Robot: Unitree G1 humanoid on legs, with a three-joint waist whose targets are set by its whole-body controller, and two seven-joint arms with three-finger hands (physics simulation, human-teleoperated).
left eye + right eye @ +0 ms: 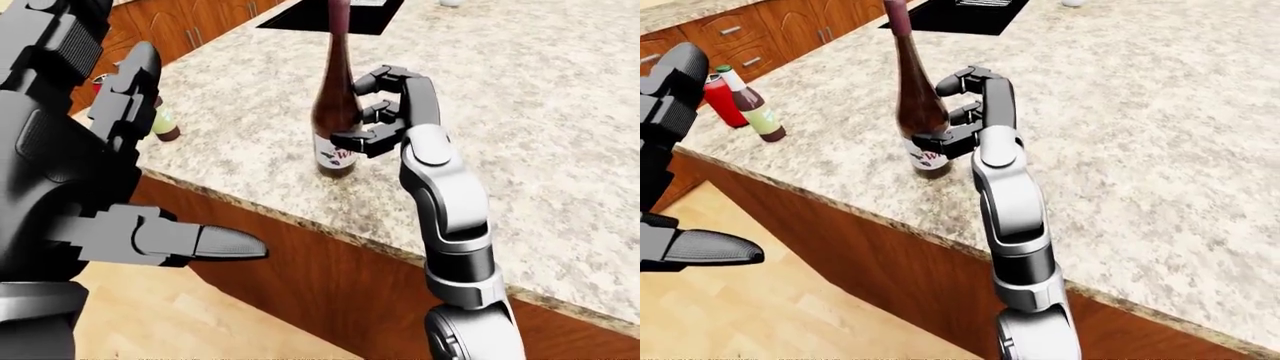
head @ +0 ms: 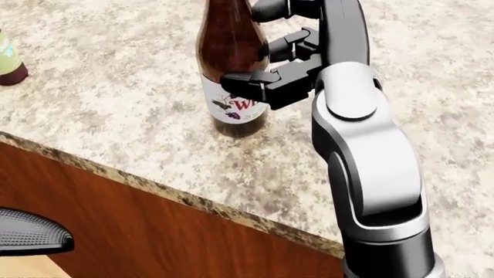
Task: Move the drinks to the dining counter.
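A dark wine bottle (image 2: 231,69) with a white label stands upright on the speckled stone counter (image 2: 116,98), a short way in from its edge. My right hand (image 2: 248,55) is closed on its body: the thumb (image 2: 243,81) crosses the label and the fingers (image 2: 289,43) press its right side. A small green-labelled bottle (image 1: 755,112) and a red can (image 1: 722,101) stand near the counter's left corner. My left hand (image 1: 170,165) fills the left of the left-eye view, open and holding nothing, off the counter.
The counter edge (image 2: 154,188) runs diagonally, with a brown wood panel (image 2: 116,231) below it. A black cooktop (image 1: 955,15) is set into the counter at the top. Wooden drawers (image 1: 735,30) stand at top left, above light wood floor (image 1: 790,315).
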